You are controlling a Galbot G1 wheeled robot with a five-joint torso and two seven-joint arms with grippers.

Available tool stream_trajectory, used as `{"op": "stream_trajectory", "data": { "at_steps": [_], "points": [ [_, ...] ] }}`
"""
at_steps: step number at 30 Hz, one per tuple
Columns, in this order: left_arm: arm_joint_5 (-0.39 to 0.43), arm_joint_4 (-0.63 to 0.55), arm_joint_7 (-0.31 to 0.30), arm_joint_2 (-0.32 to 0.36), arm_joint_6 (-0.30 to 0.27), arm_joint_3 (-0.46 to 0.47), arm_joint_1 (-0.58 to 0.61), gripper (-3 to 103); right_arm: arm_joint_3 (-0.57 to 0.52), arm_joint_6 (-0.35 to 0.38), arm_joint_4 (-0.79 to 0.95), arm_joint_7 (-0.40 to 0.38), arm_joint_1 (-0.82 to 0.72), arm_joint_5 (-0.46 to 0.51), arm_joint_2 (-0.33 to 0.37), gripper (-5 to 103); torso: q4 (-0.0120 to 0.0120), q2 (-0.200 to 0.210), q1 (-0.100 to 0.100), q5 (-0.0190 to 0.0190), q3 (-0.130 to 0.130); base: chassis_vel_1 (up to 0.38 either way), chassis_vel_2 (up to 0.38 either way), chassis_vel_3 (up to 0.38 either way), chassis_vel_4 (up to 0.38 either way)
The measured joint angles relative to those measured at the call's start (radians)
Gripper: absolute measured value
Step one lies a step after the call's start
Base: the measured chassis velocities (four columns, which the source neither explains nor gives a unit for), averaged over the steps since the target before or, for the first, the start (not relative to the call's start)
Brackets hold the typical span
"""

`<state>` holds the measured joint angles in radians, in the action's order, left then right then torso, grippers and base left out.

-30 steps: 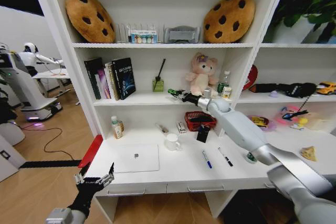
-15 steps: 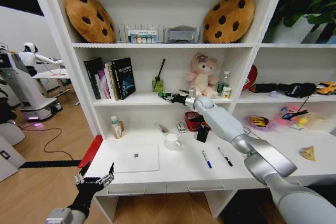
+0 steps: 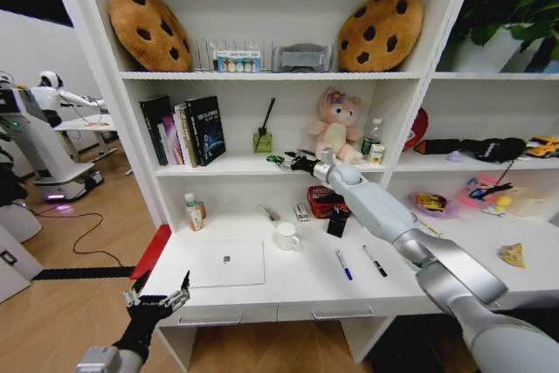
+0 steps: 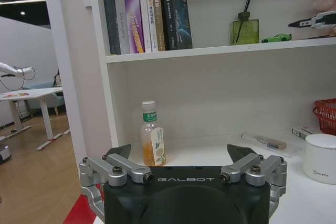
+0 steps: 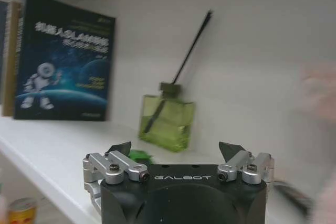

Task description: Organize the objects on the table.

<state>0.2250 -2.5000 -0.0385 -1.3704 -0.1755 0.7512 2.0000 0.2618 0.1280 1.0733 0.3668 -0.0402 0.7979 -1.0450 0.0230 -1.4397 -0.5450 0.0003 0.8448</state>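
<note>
Your green toy car [image 4: 276, 38] sits on the middle shelf [image 3: 236, 164], just beside the green diffuser bottle [image 3: 263, 141] and toward the shelf's front edge; from the right wrist it shows as a green patch [image 5: 138, 156] right in front of the spread fingers. The right gripper [image 3: 281, 161] is up at that shelf with its fingers released and nothing between them, the car lying free by its tips.

Down on the table [image 3: 297, 290], the silver laptop [image 3: 226, 263] lies closed near the front left corner. The blue pen [image 3: 344, 265] and black pen [image 3: 375, 261] lie side by side but apart, toward the front edge at the middle. The green-labelled can is mostly hidden behind the right arm, so you cannot place it exactly.

A white mug [image 3: 286, 236] stands by the laptop's back right corner, a red basket [image 3: 320, 201] at the back edge — and a juice bottle [image 3: 193, 212] at the back left corner.

Your left gripper [image 3: 157, 297] hangs off the table's front left corner, fingers released, empty.
</note>
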Motion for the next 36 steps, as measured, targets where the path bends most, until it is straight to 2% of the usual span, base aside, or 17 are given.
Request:
{"op": "stream_trajectory", "data": {
  "at_steps": [1, 2, 4, 5, 7, 9, 11, 13, 14, 15, 16, 18, 21, 22, 23, 28, 36],
  "points": [
    [0.000, 0.000, 0.000, 0.000, 0.000, 0.000, 0.000, 100, -0.026, 0.026, 0.112, -0.104, -0.034, 0.027, 0.055, 95, 0.0008, 0.000, 0.000, 0.0000, 0.000, 0.000, 0.000, 0.000, 0.000],
    [0.000, 0.000, 0.000, 0.000, 0.000, 0.000, 0.000, 100, -0.026, 0.026, 0.112, -0.104, -0.034, 0.027, 0.055, 95, 0.0008, 0.000, 0.000, 0.0000, 0.000, 0.000, 0.000, 0.000, 0.000],
    [0.000, 0.000, 0.000, 0.000, 0.000, 0.000, 0.000, 100, -0.099, 0.064, 0.328, -0.273, -0.127, 0.075, 0.153, 100, -0.0002, 0.000, 0.000, -0.0004, 0.000, 0.000, 0.000, 0.000, 0.000],
    [0.000, 0.000, 0.000, 0.000, 0.000, 0.000, 0.000, 100, -0.099, 0.064, 0.328, -0.273, -0.127, 0.075, 0.153, 100, -0.0002, 0.000, 0.000, -0.0004, 0.000, 0.000, 0.000, 0.000, 0.000],
    [0.000, 0.000, 0.000, 0.000, 0.000, 0.000, 0.000, 100, -0.201, 0.077, 0.574, -0.409, -0.305, 0.118, 0.277, 100, 0.0004, 0.000, 0.000, 0.0002, 0.000, 0.000, 0.000, 0.000, 0.000],
    [0.000, 0.000, 0.000, 0.000, 0.000, 0.000, 0.000, 100, -0.253, 0.077, 0.662, -0.448, -0.394, 0.131, 0.325, 100, 0.0007, 0.000, 0.000, 0.0003, 0.000, 0.000, 0.000, 0.000, 0.000],
    [0.000, 0.000, 0.000, 0.000, 0.000, 0.000, 0.000, 100, -0.446, 0.077, 0.842, -0.512, -0.649, 0.135, 0.400, 100, 0.0008, 0.000, 0.000, -0.0003, 0.000, 0.000, 0.000, 0.000, 0.000],
    [0.000, 0.000, 0.000, 0.000, 0.000, 0.000, 0.000, 100, -0.499, 0.077, 0.879, -0.522, -0.722, 0.133, 0.408, 100, 0.0008, 0.000, 0.000, -0.0004, 0.000, 0.000, 0.000, 0.000, 0.000],
    [0.000, 0.000, 0.000, 0.000, 0.000, 0.000, 0.000, 100, -0.662, 0.073, 0.969, -0.543, -0.914, 0.109, 0.409, 100, 0.0005, 0.000, 0.000, 0.0006, 0.000, 0.000, 0.000, 0.000, 0.000],
    [0.000, 0.000, 0.000, 0.000, 0.000, 0.000, 0.000, 100, -0.768, 0.070, 1.019, -0.554, -1.034, 0.076, 0.393, 100, 0.0001, 0.000, 0.000, -0.0003, 0.000, 0.000, 0.000, 0.000, 0.000],
    [0.000, 0.000, 0.000, 0.000, 0.000, 0.000, 0.000, 100, -0.768, 0.070, 1.019, -0.554, -1.034, 0.076, 0.393, 100, 0.0001, 0.000, 0.000, -0.0003, 0.000, 0.000, 0.000, 0.000, 0.000],
    [0.000, 0.000, 0.000, 0.000, 0.000, 0.000, 0.000, 100, -1.000, 0.044, 1.101, -0.552, -1.320, -0.036, 0.309, 100, 0.0000, 0.000, 0.000, -0.0004, 0.000, 0.000, 0.000, 0.000, 0.000],
    [0.000, 0.000, 0.000, 0.000, 0.000, 0.000, 0.000, 100, -1.085, 0.017, 1.117, -0.529, -1.462, -0.095, 0.251, 100, 0.0001, 0.000, 0.000, -0.0002, 0.000, 0.000, 0.000, 0.000, 0.000],
    [0.000, 0.000, 0.000, 0.000, 0.000, 0.000, 0.000, 100, -1.142, -0.016, 1.122, -0.501, -1.590, -0.148, 0.189, 100, 0.0009, 0.000, 0.000, 0.0002, 0.000, 0.000, 0.000, 0.000, 0.000],
    [0.000, 0.000, 0.000, 0.000, 0.000, 0.000, 0.000, 100, -1.198, -0.109, 1.128, -0.451, -1.827, -0.242, 0.009, 100, 0.0006, 0.000, 0.000, -0.0006, 0.000, 0.000, 0.000, 0.000, 0.000],
    [0.000, 0.000, 0.000, 0.000, 0.000, 0.000, 0.000, 100, -1.178, -0.187, 1.126, -0.411, -1.941, -0.276, -0.203, 100, 0.0004, 0.000, 0.000, -0.0006, 0.000, 0.000, 0.000, 0.000, 0.000],
    [0.000, 0.000, 0.000, 0.000, 0.000, 0.000, 0.000, 100, -1.194, -0.179, 1.125, -0.389, -1.917, -0.241, -0.219, 100, -0.0001, 0.000, 0.000, -0.0005, 0.000, 0.000, 0.000, 0.000, 0.000]
  ]
}}
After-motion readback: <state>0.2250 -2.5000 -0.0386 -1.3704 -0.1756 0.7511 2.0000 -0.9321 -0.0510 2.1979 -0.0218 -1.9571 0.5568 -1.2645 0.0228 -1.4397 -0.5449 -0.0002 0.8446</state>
